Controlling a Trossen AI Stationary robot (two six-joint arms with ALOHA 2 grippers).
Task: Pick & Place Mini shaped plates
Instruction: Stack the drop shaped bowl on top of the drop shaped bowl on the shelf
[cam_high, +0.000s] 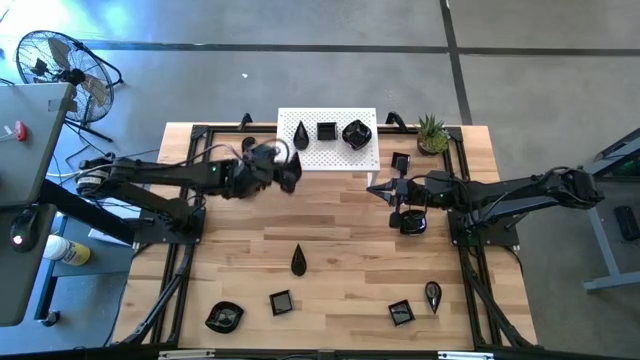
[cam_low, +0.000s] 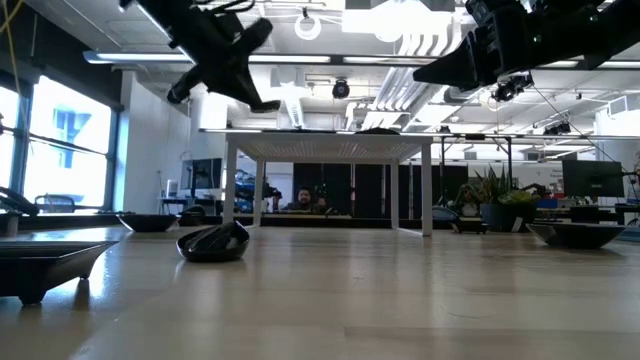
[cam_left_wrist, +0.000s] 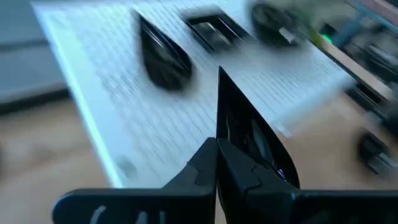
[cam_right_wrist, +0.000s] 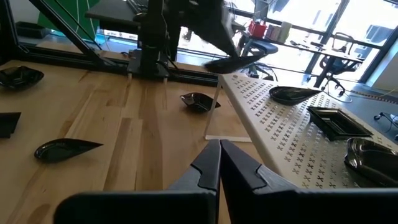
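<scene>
Two arms flank the white perforated stand (cam_high: 328, 140), the landmark at the table's far edge. Left of the stand's front left corner, the left gripper (cam_high: 291, 177) hangs above the wood, its fingers pressed together on a dark teardrop plate (cam_left_wrist: 252, 140), as the left wrist view shows. On the stand sit three mini plates: a teardrop one (cam_high: 301, 133), a square one (cam_high: 326, 131) and a rounded one (cam_high: 356, 134). Well in front of the stand, on the bare table (cam_high: 340, 250), lie another teardrop plate (cam_high: 298, 261), and nearer the front edge a rounded plate (cam_high: 224, 317), a square plate (cam_high: 281, 301), a second square plate (cam_high: 401, 312) and a leaf-shaped plate (cam_high: 433, 294). Right of the stand's front right corner, the right gripper (cam_high: 374, 189) points toward it with fingers pressed together, nothing between them. Beyond the stand's right end stands a small green plant (cam_high: 432, 133)
</scene>
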